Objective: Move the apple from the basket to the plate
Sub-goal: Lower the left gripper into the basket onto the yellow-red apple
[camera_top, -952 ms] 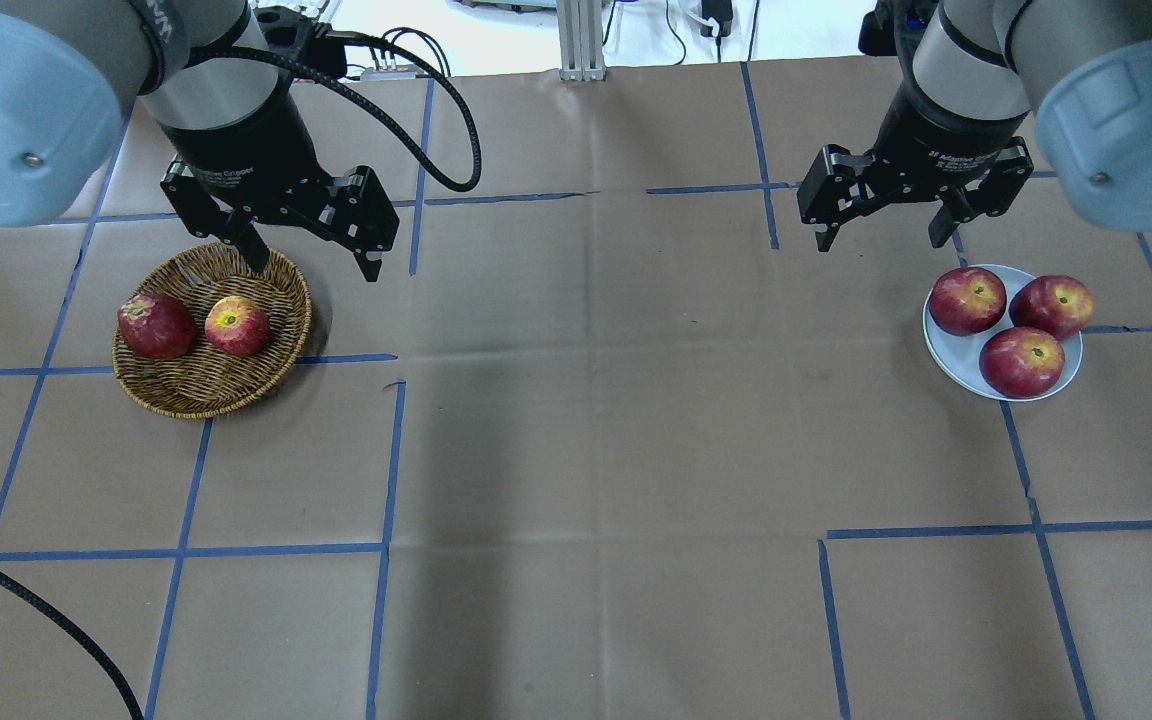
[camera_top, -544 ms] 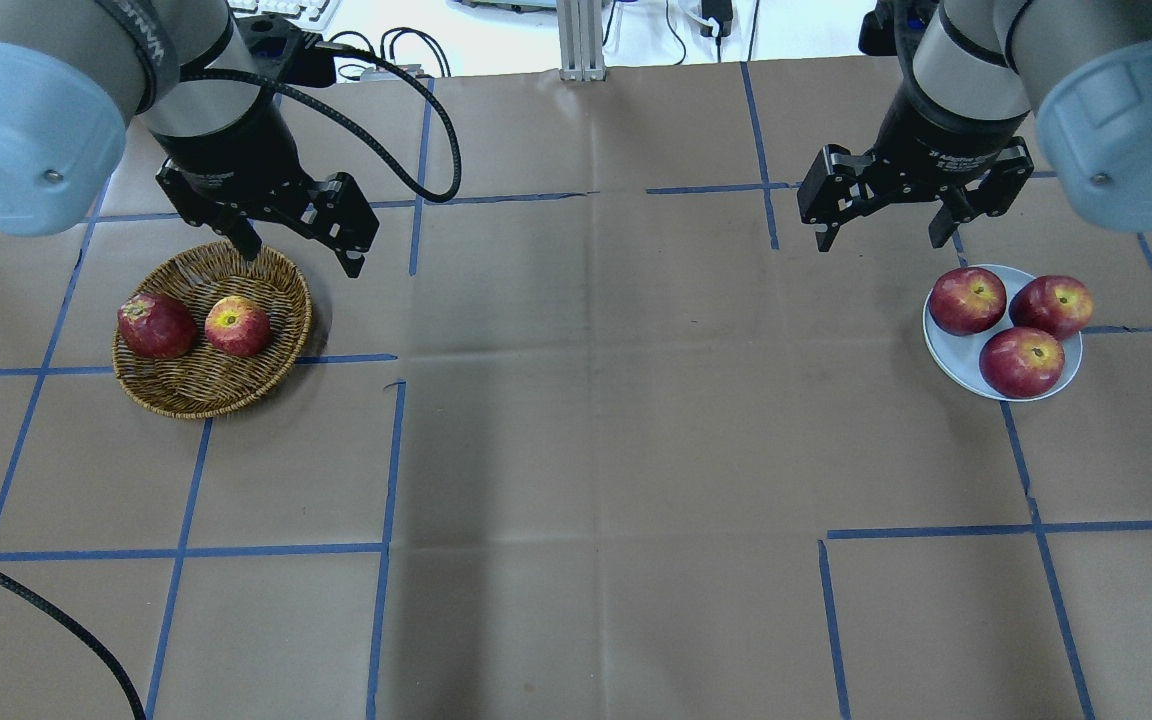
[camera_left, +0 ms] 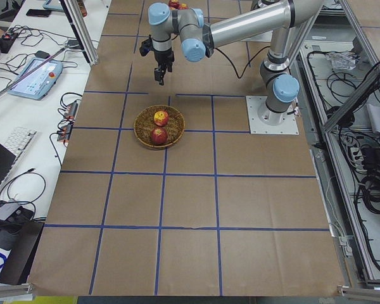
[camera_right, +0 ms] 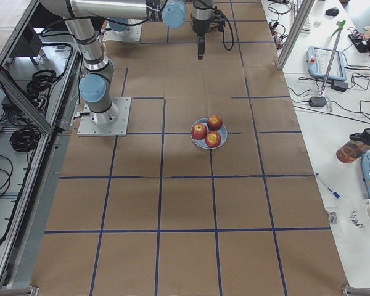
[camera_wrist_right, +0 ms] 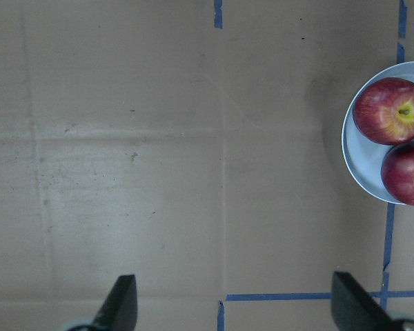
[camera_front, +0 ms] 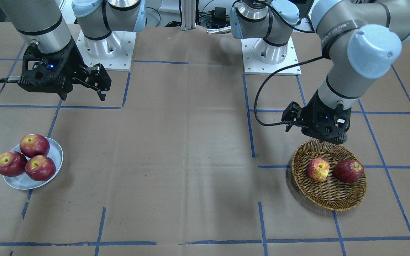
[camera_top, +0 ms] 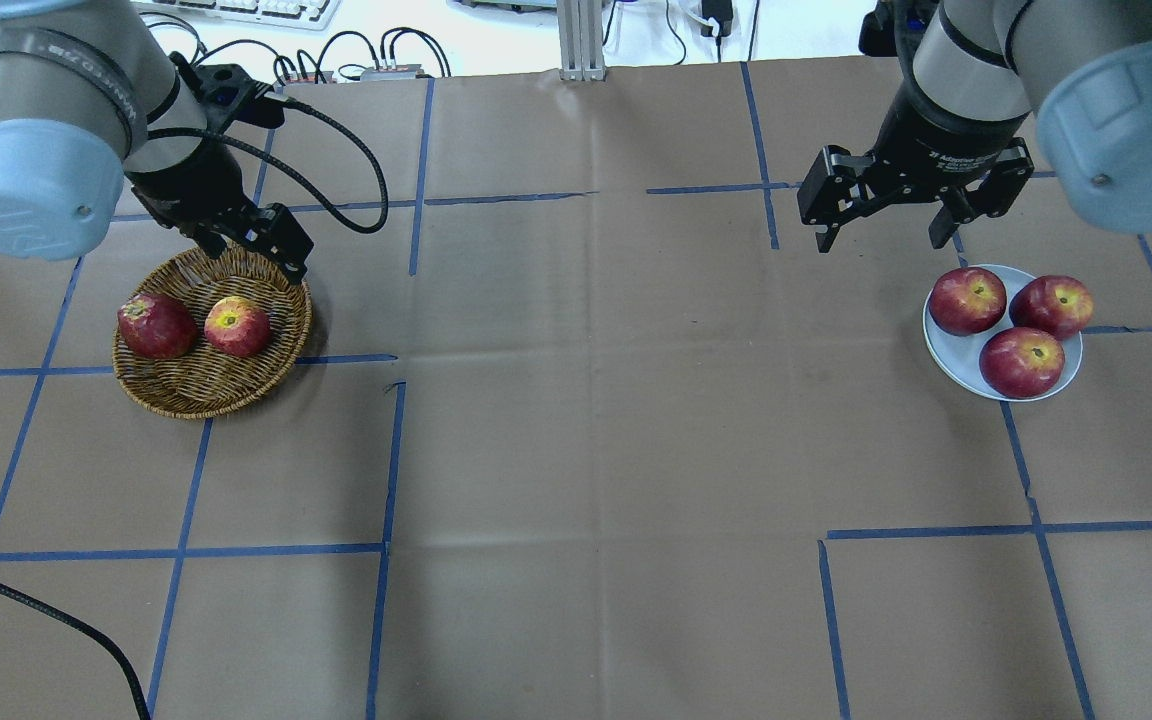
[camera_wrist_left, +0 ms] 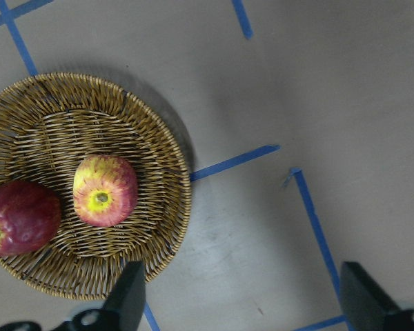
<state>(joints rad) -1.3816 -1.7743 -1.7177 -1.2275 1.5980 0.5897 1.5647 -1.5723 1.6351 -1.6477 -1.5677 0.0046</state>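
My left pincer (camera_top: pixel 251 255) hangs, jaws spread wide, above a round woven wicker basket (camera_top: pixel 198 396).
Inside, a smooth, yellow-streaked apple (camera_top: pixel 237 326) sits at three o'clock.

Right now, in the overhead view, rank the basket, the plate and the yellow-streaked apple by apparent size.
1. basket
2. plate
3. apple
No two look alike, and all sit at similar camera distance.

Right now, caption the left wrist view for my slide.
Open left tool near the basket holding the apple and a darker apple.
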